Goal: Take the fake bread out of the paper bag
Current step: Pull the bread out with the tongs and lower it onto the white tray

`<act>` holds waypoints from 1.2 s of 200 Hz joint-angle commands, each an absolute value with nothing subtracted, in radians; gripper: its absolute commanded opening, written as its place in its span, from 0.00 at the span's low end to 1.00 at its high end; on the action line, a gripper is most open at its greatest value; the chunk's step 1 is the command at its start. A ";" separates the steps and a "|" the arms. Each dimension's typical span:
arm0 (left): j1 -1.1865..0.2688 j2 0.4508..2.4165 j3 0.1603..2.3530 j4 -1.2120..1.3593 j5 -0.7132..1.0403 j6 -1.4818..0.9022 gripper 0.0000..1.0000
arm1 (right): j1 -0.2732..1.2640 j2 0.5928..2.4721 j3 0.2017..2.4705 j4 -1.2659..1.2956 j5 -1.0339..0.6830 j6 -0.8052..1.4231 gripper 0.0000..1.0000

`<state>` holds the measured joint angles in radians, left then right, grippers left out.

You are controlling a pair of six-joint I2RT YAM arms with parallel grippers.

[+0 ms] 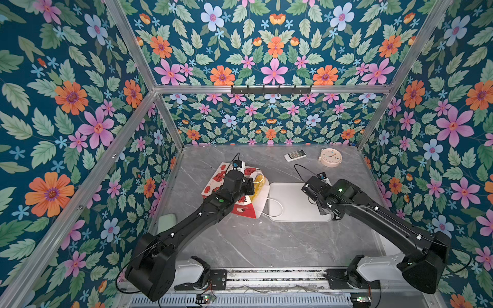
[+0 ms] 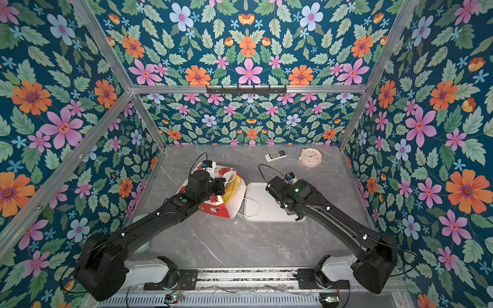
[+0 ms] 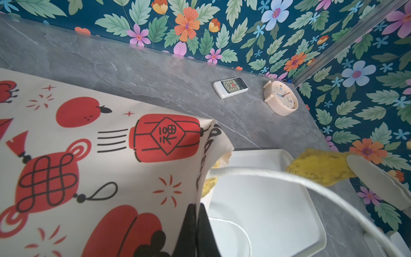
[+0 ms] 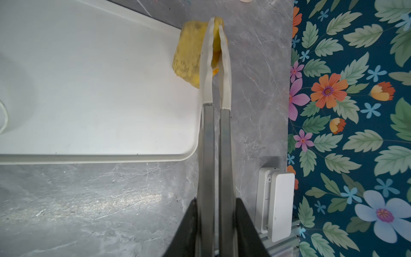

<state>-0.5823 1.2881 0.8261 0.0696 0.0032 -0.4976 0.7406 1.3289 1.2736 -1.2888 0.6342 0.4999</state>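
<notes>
Pinching the mouth rim of the paper bag, the left gripper has its black jaws pressed together on the paper. The bag lies on its side on the table. Its long axis runs from those jaws back beneath the left wrist, and its mouth points at the white tray just ahead of them. Yellow fake bread shows inside the mouth, right beside the jaws, in both top views. One cord handle trails onto the tray.

The right gripper is clamped on a yellow bread piece, its long white-tipped fingers nearly together. The piece's long axis runs roughly along the fingers. They grip it near one long edge, so most of its body juts out sideways from them, towards the tray, seen against the tray's rim. Whether it touches the tray cannot be told. In the top views the right arm hides this grip.
</notes>
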 commanded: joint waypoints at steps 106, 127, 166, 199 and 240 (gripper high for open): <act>-0.565 1.317 0.827 0.147 0.068 -0.505 0.00 | 0.742 1.386 1.229 -1.235 0.676 0.499 0.10; -0.562 1.316 0.829 0.147 0.067 -0.508 0.00 | 0.751 1.400 1.213 -1.196 0.603 0.502 0.10; -0.558 1.316 0.828 0.143 0.064 -0.511 0.00 | 0.796 1.413 1.209 -1.145 0.479 0.504 0.11; -0.557 1.316 0.828 0.141 0.064 -0.511 0.00 | 0.826 1.417 1.200 -1.115 0.365 0.534 0.11; -0.557 1.321 0.826 0.143 0.064 -0.512 0.00 | 0.831 1.413 1.157 -1.048 0.279 0.572 0.15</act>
